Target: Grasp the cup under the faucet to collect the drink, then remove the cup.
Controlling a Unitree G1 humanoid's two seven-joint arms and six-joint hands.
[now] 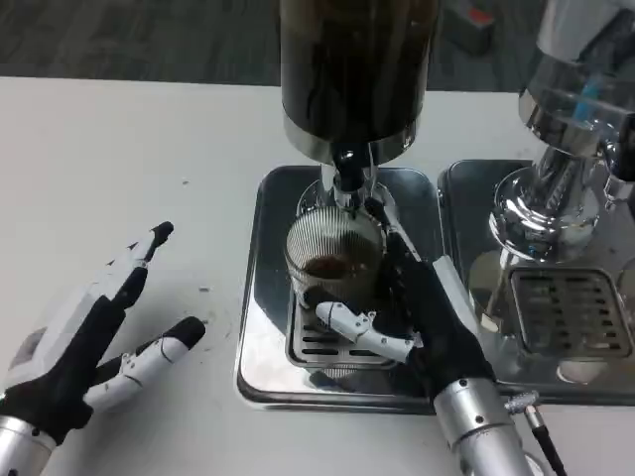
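The ribbed glass cup [333, 260] stands upright on the slotted grate [327, 342] of a shiny steel drip tray [260, 297], directly under the faucet [345, 178] of the dark drink dispenser [355, 69]. A little brown liquid sits in the bottom of the cup.

The right hand [417, 317] is closing around it from the near right side: one of its fingers [362, 332] curls across the front of the cup low down, while the dark palm and other fingers are by the cup's right wall, but the cup is not yet gripped. The silver forearm [481, 426] runs back toward the lower edge.

The left hand [94, 332] hovers well apart above the white table [119, 149], left of the tray, fingers spread and holding nothing.

To the right, just beside the first tray, a second steel tray [456, 188] carries its own grate [571, 312] and the polished chrome base of another dispenser [556, 178]. The faucet hangs close over the cup's rim, and the dispenser body looms right above it.
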